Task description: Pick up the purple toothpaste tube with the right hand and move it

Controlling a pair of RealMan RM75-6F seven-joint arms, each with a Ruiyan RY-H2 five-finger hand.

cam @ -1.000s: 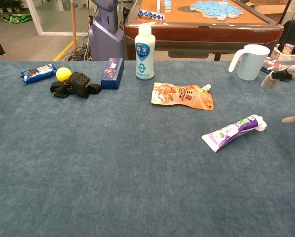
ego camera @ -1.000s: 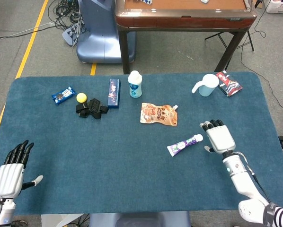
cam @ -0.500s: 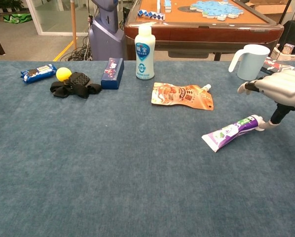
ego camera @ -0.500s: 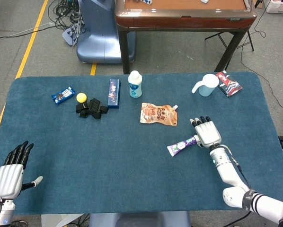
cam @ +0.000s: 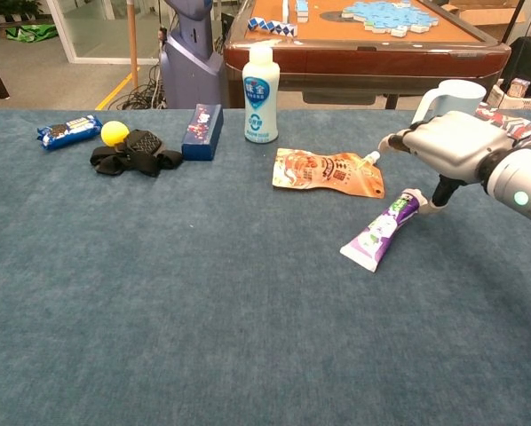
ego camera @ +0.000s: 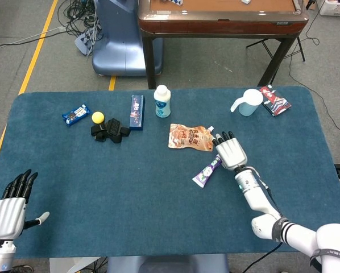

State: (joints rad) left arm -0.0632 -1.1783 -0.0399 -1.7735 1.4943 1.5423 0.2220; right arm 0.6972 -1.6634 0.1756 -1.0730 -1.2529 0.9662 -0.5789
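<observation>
Right robot hand (cam: 452,142) w/ fingers spread, holding nothing, thumb touching tube (cam: 380,232) cap, center-right. Left robot hand (ego camera: 9,205) spread too, lower left. Bottle (cam: 260,94) label reads 味全.

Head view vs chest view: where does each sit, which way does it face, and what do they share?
Head view: high above the near edge, looking steeply down on the whole table; shows the left hand and the right hand with its forearm.
Chest view: lower, but well above the table, looking forward and down across the cloth to the room; only the right hand shows.
Shared: right hand at the cap end of the purple toothpaste tube, the orange pouch, the white bottle.
</observation>
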